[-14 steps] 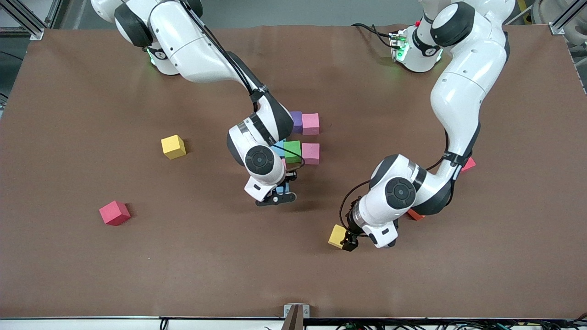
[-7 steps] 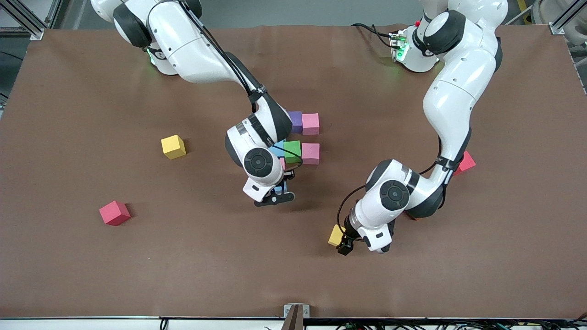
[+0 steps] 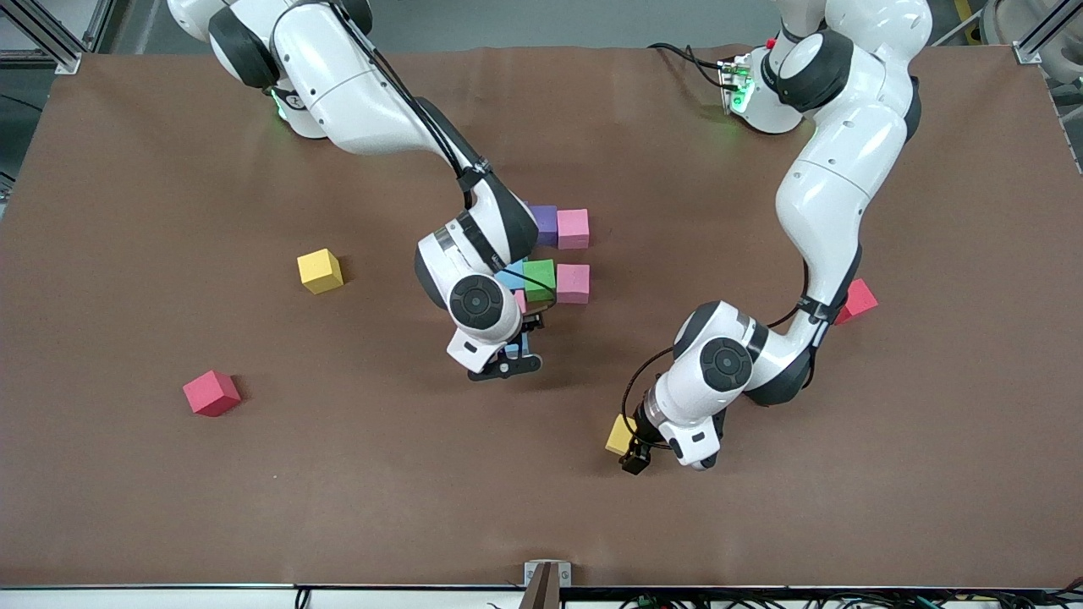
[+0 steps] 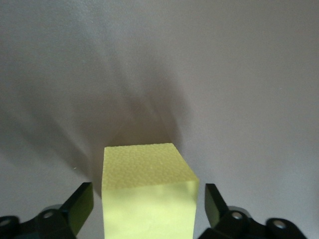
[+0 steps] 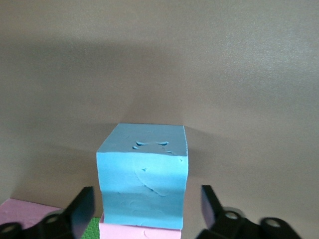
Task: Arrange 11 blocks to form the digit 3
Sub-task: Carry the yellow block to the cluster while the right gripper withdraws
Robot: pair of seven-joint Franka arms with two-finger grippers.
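My left gripper (image 3: 631,447) is low over a yellow block (image 3: 619,432) near the front camera. In the left wrist view its jaws stand open on either side of this yellow block (image 4: 147,199), with a gap on each side. My right gripper (image 3: 511,352) is low at the near end of the block cluster. Its jaws stand open around a blue block (image 5: 142,174), which touches a pink block (image 5: 139,233). The cluster holds purple (image 3: 546,224), pink (image 3: 573,228), blue (image 3: 511,273), green (image 3: 539,279) and pink (image 3: 573,283) blocks. The orange block is hidden.
A second yellow block (image 3: 320,271) and a red cube (image 3: 211,393) lie toward the right arm's end. Another red cube (image 3: 858,300) lies beside the left arm's forearm.
My left arm moved down, and its gripper settled around the yellow block. The arm now hides the orange block. My right gripper has hardly moved.
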